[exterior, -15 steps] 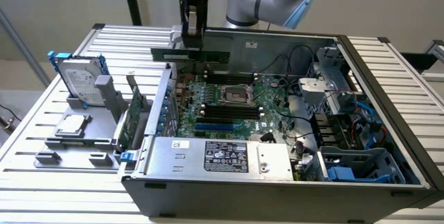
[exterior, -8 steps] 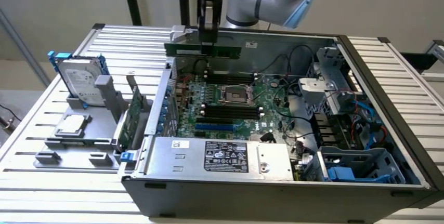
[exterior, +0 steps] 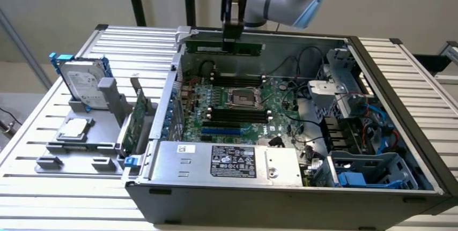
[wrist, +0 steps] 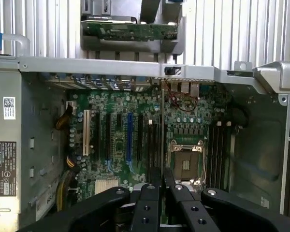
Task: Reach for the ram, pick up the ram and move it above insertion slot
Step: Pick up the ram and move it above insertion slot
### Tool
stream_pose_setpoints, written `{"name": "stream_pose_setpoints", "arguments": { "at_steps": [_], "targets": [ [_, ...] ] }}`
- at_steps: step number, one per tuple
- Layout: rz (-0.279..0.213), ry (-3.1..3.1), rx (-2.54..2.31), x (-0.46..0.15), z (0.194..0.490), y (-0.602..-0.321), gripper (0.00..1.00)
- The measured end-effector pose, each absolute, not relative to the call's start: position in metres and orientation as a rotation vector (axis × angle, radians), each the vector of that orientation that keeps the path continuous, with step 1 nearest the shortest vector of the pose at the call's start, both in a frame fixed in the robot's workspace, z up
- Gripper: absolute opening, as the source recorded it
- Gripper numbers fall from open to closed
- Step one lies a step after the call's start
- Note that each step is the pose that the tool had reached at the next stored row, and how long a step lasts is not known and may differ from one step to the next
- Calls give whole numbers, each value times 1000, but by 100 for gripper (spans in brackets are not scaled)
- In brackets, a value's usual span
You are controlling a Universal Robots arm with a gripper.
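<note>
The ram [exterior: 223,47] is a long thin green stick, held level in the air over the motherboard in the open computer case [exterior: 400,134]. My gripper [exterior: 230,38] is shut on its upper edge. In the wrist view the ram [wrist: 163,125] shows edge-on as a thin line running out from between the black fingers [wrist: 150,193] of the gripper [wrist: 163,181]. Below it lies the motherboard [wrist: 116,145], with black memory slots [wrist: 152,140] beside the CPU socket [wrist: 186,162] and more slots [wrist: 220,145] on its other side. In the exterior view the memory slots [exterior: 236,81] lie lower than the ram.
A grey fixture [exterior: 79,145] on the exterior view's left holds a hard drive [exterior: 82,83], a processor [exterior: 74,129] and the broader green expansion card [exterior: 139,116]. The power supply [exterior: 225,161] sits at the case's near end, and the drive cage and cables [exterior: 351,113] fill the right.
</note>
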State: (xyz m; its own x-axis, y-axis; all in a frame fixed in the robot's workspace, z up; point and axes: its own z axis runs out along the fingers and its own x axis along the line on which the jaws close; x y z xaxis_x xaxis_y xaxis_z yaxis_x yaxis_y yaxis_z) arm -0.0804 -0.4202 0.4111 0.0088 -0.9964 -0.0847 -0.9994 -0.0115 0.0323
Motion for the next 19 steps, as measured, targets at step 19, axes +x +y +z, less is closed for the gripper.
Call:
{"name": "stream_pose_setpoints", "arguments": {
  "at_steps": [19],
  "targets": [
    [123,2238,-2146,-50,405,-417,14]
  ]
}}
